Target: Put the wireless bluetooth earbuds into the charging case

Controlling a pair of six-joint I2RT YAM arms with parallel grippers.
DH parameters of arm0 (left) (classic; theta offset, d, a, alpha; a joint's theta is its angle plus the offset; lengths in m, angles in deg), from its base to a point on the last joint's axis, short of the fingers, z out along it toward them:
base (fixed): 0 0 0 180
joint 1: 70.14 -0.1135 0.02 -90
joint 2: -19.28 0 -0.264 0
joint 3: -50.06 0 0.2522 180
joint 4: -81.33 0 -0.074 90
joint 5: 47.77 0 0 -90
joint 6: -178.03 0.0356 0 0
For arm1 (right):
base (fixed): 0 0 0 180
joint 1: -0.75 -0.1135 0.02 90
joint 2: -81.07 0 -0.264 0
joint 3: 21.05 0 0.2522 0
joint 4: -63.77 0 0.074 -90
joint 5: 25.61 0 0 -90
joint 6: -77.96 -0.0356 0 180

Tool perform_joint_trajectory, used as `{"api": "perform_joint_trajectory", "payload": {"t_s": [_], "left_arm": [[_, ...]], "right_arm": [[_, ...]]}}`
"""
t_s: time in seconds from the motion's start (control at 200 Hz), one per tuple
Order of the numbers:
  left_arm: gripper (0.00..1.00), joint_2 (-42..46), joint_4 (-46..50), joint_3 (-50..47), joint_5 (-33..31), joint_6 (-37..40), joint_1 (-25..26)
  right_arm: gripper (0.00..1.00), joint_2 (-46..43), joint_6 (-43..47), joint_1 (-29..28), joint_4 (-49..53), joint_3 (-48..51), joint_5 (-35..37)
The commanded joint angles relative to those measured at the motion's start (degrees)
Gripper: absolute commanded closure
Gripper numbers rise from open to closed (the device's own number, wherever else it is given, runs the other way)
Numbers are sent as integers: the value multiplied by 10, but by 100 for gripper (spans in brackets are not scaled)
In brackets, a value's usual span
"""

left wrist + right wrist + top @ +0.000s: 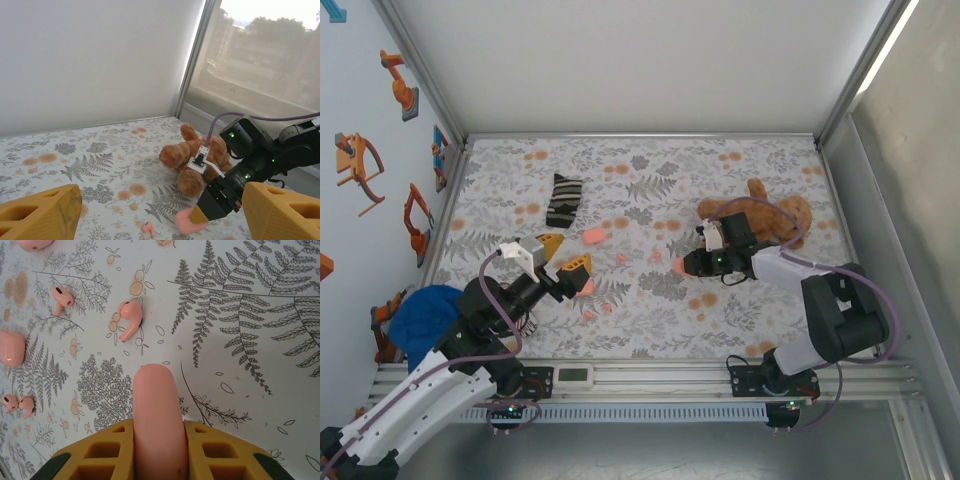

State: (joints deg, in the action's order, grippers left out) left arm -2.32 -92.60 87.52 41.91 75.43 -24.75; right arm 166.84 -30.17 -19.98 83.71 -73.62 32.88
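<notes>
The right gripper (159, 432) is clamped on a pink case (158, 395), while the left gripper (563, 255) hovers wide and empty. The earbuds (129, 317) lie loose on the floral cloth (260, 365) just ahead of that case — a second case (11, 347) beside them, a teddy bear (775, 218) close behind the right gripper, a striped sock (563, 200) farther back.
</notes>
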Motion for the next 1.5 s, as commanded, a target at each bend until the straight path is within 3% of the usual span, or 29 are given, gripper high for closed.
{"api": "perform_joint_trajectory", "payload": {"t_s": [0.0,0.341,0.606,0.911,1.032,1.322,1.497], "left_arm": [[17,8,1,-9,-4,0,-1],[17,16,5,-12,-6,-1,-1],[17,23,9,-14,-10,0,-1],[17,24,9,-15,-10,0,-1],[17,24,10,-16,-8,-1,-1],[17,25,13,-12,-8,2,-1],[17,20,23,-9,-11,6,-1]], "right_arm": [[85,14,-6,9,-23,5,-12],[82,27,-13,22,-25,8,-15],[70,31,-8,25,-12,3,-8],[68,29,-5,28,2,-6,1],[61,26,9,28,26,-15,15],[57,-17,21,31,68,-32,15],[49,-75,31,30,111,-53,15]]}}
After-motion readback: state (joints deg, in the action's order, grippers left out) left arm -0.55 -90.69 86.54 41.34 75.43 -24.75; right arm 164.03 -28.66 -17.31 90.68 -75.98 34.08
